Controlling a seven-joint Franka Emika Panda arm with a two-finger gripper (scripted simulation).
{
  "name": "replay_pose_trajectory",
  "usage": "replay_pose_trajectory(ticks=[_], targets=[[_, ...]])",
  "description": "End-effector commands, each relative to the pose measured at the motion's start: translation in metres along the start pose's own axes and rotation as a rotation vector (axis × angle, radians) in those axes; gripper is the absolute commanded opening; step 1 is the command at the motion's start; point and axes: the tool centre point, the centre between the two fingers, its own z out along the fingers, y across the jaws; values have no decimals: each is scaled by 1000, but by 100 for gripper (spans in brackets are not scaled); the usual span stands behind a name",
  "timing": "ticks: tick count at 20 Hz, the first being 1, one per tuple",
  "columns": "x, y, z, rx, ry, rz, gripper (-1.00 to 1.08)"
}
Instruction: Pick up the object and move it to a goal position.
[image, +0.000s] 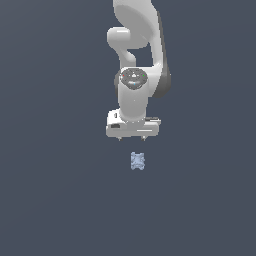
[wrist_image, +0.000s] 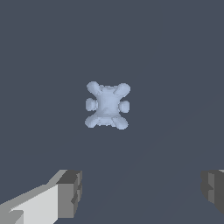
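The object (image: 137, 161) is a tiny pale blue, mottled block with bumpy, notched edges, lying on the dark grey surface. In the wrist view it (wrist_image: 107, 105) shows as a squarish body with rounded knobs at its corners and sides. My white gripper (image: 132, 139) hangs from the arm, pointing down, just short of the block in the exterior view and apart from it. Its jaws stand wide apart and hold nothing. One grey fingertip (wrist_image: 70, 194) and the other (wrist_image: 213, 186) frame the wrist view, with the block beyond the gap between them.
The dark grey surface (image: 55, 190) spreads flat all around. The white arm (image: 135, 55) rises behind the gripper at the top of the exterior view.
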Motion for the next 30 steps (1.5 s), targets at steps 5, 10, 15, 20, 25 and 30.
replay_pose_trajectory(ticks=[5,10,15,20,25,30], targets=[[0,-3,1,5,-8,-8,100],[-1,-8,1,14,-23,-25,100],[1,-8,2,13,-21,-21,100],[12,-12,11,9,-13,-5,100],[31,-18,29,2,3,24,100],[47,-24,45,-4,17,50,100]])
